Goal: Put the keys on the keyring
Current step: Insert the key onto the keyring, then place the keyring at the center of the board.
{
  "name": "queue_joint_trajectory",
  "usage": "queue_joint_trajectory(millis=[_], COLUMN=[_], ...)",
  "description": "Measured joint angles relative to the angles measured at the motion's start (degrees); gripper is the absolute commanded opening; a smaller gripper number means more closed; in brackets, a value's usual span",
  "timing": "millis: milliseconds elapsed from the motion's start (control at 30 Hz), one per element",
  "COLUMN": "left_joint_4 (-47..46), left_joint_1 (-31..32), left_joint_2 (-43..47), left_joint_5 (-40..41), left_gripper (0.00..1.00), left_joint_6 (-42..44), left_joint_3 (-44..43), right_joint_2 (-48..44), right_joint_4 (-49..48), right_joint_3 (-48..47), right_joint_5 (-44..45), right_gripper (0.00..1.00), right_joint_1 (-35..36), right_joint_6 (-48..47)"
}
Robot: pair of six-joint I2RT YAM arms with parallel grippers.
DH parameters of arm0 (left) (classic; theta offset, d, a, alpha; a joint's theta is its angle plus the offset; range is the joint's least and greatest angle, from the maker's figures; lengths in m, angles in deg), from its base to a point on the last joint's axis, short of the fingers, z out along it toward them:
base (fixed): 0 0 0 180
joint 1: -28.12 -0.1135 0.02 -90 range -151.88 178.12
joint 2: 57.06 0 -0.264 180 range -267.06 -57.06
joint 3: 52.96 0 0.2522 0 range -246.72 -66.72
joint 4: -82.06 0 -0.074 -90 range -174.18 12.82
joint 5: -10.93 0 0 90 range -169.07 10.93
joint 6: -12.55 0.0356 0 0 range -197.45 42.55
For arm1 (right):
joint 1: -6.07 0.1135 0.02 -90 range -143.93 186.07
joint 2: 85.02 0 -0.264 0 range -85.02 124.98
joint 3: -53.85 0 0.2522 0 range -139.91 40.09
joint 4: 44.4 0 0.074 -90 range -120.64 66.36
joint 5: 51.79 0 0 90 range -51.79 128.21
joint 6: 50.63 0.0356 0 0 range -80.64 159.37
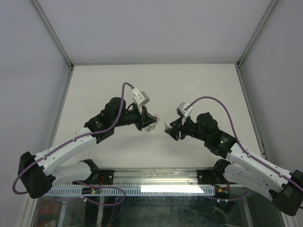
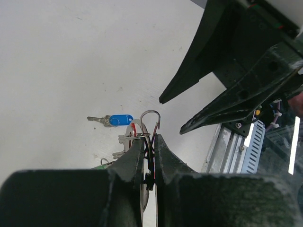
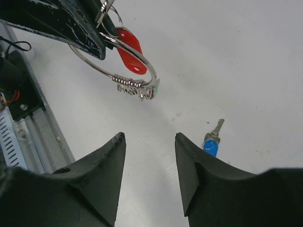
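**A:** Nearest first, on our left wrist cam: our left gripper (image 2: pixel 149 142) is pinched tight on the thin silver wire keyring (image 3: pixel 102 70), holding it up off the white table (image 2: pixel 57 56). Why hold it in the air?

**B:** We reckon it's so the ring's loop sticks out free and a key can be slid on. The red plastic-headed key (image 3: pixel 130 52) already hangs on it. There's a speck of green by the stacked silver bits (image 3: pixel 135 87), too small for us to call.

**A:** And our right gripper (image 3: pixel 149 139)?

**B:** Spread wide with nothing in it, facing the ring from about 4 o'clock in the top view. Further out, the blue plastic-headed key (image 3: pixel 211 144) lies flat on the table. On the right wrist cam it's roughly 4 o'clock from the ring and well apart from it. We'd guess that's the one to fetch next.
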Motion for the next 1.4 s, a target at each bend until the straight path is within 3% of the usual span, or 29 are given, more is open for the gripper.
queue_joint_trajectory(millis=[400,700,867,1033,1067,1233,1400], left_joint_4=[-2.05,-3.78,-4.0,-5.05,-5.22,-5.68,-4.79], left_joint_1=[-0.02,-0.02,-0.26,-1.6,-1.92,-2.62,-4.02], left_joint_2=[0.2,0.2,0.2,0.04,0.02,-0.15,1.07], left_joint_5=[-3.37,-4.07,-3.8,-3.52,-3.56,-3.48,-0.09], left_gripper=[0.0,0.0,0.0,0.0,0.02,0.39,0.59], left_joint_6=[-2.25,-3.54,-4.17,-5.22,-5.55,-6.75,-7.48], left_joint_3=[0.02,0.04,0.04,0.5,0.87,2.12,3.8], right_joint_2=[4.9,8.17,8.37,8.37,8.35,8.37,8.41], right_joint_4=[-22.77,-29.79,-30.67,-30.6,-30.62,-29.62,-23.63], right_joint_3=[6.43,6.97,6.97,7.54,7.69,7.93,6.64], right_joint_5=[-4.63,-5.07,-5.25,-5.42,-5.42,-5.4,-4.02], right_gripper=[0.48,0.32,0.11,0.0,0.0,0.0,0.0], right_joint_1=[-1.84,-2.05,-2.05,-2.05,-2.05,-2.05,-2.05], right_joint_6=[8.26,9.81,9.97,10.25,10.38,10.54,10.43])
